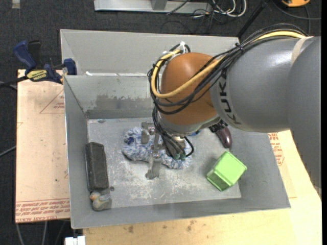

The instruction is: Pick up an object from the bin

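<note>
- The blue-and-white crumpled cloth (pixel 134 142) lies about mid-bin on the grey floor, directly under the jaws and spreading out to their left and right in my view.
- The jaws hang down into the middle of that cloth, with a slim metal part reaching past its near edge toward the bin floor. From here I cannot tell whether they are open or closed, nor whether any cloth is caught between them.
- Right above the jaws I see the wrist's orange cover (pixel 186 93), looped with yellow and black cables (pixel 168 86), and behind it the thick grey arm (pixel 271 86) coming in from the right.
- To the right of the jaws and a little nearer to me sits a green block (pixel 226 171), apart from the cloth.
- Right of the jaws and farther back, a dark reddish thing (pixel 223 136) pokes out from under the arm; I cannot make out what it is.
- Well to the left of the jaws a long dark grey block (pixel 96 165) lies lengthwise near the left wall of the bin (pixel 76 137).
- A small grey lump (pixel 100 201) sits at that block's near end, seemingly touching it.
</note>
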{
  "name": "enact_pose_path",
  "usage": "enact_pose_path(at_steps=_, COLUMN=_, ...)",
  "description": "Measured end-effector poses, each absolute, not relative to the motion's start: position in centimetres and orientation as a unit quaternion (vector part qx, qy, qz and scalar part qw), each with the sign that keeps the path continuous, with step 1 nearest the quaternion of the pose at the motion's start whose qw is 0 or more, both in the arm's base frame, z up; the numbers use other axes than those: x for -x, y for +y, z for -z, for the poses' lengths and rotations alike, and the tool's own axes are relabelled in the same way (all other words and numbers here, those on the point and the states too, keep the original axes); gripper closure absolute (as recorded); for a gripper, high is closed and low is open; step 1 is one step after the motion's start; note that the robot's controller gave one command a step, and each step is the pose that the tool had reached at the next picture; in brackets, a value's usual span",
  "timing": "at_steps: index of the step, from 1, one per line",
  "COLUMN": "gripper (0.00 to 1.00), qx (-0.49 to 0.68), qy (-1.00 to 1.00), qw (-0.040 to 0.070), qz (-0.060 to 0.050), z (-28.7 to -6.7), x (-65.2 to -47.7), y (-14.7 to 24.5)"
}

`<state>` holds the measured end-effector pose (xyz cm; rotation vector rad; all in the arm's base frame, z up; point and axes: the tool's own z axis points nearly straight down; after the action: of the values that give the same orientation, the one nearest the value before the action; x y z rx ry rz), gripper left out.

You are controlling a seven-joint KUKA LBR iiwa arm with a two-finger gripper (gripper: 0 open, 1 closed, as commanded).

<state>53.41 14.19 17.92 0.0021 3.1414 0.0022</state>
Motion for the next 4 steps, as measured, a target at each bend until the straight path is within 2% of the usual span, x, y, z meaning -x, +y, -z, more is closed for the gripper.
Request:
enact_pose_path(at_steps=1, gripper=0.00, qx=-0.001, qy=1.000, qw=0.000, qz=-0.001, z=-17.9, x=-53.4, y=14.2)
enact_pose_path(at_steps=2, gripper=0.00, qx=-0.018, qy=1.000, qw=0.004, qz=-0.002, z=-14.7, x=-57.8, y=11.9)
enact_pose_path(at_steps=3, gripper=1.00, qx=-0.065, qy=0.998, qw=0.001, qz=-0.001, z=-8.9, x=-60.8, y=11.5)
enact_pose_path(at_steps=4, gripper=1.00, qx=-0.065, qy=0.998, qw=0.001, qz=-0.001, z=-8.9, x=-60.8, y=11.5)
